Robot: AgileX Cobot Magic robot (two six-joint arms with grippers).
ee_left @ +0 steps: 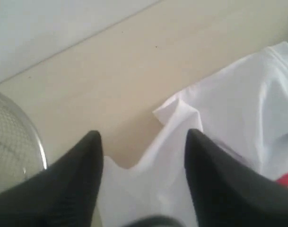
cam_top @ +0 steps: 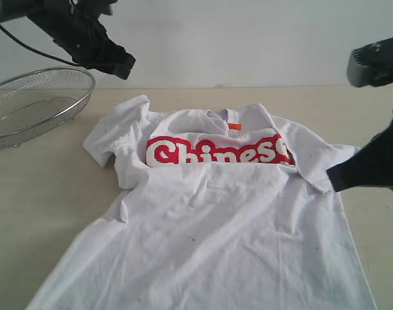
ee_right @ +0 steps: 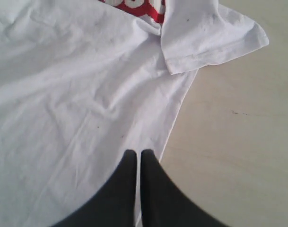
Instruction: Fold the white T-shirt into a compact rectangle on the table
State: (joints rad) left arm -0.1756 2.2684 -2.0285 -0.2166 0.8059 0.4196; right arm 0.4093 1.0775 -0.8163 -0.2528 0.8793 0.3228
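Left fingers (ee_left: 82, 175) hang spread over the shirt's (cam_top: 215, 226) crumpled sleeve (ee_left: 181, 116), right fingers (ee_right: 127, 189) pressed together beside its edge, so an uneven pinch could drag the fold askew.

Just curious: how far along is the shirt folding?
Early. A layer of the white T-shirt lies up to the lettering; both sleeves stick out. Left end effector open over one sleeve, right end effector shut at the edge. No compact rectangle yet.

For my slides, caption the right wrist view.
Shut right end effector over the edge of the white T-shirt on the table.
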